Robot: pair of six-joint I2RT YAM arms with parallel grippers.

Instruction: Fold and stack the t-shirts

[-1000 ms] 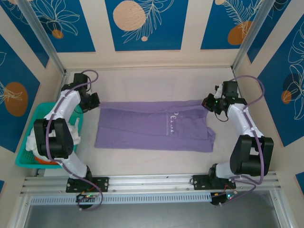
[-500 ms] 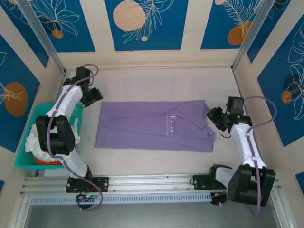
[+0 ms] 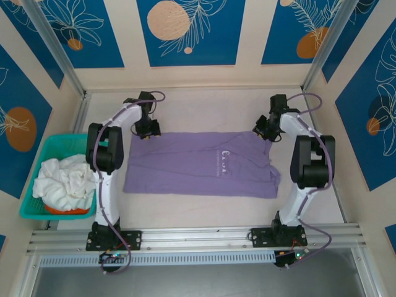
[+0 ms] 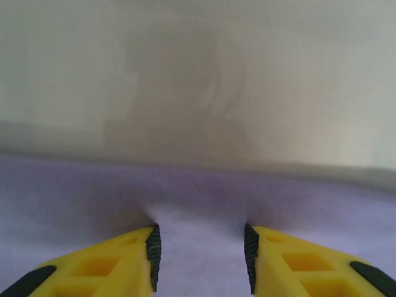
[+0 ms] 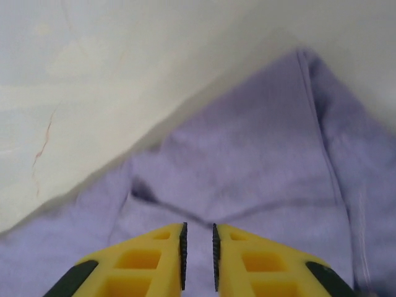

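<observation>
i see my left gripper (image 4: 200, 250) half open above the far edge of the lavender t-shirt (image 3: 198, 164), while my right gripper (image 5: 199, 250), nearly closed, hovers over its far right corner.

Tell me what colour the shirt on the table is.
The t-shirt is lavender-purple, white lettering; clearest in top external view.

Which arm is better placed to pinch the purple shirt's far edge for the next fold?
Left, probably. The right gripper has its jaws almost closed over the lavender t-shirt at its far right corner; the left gripper stands open across the far edge.
</observation>
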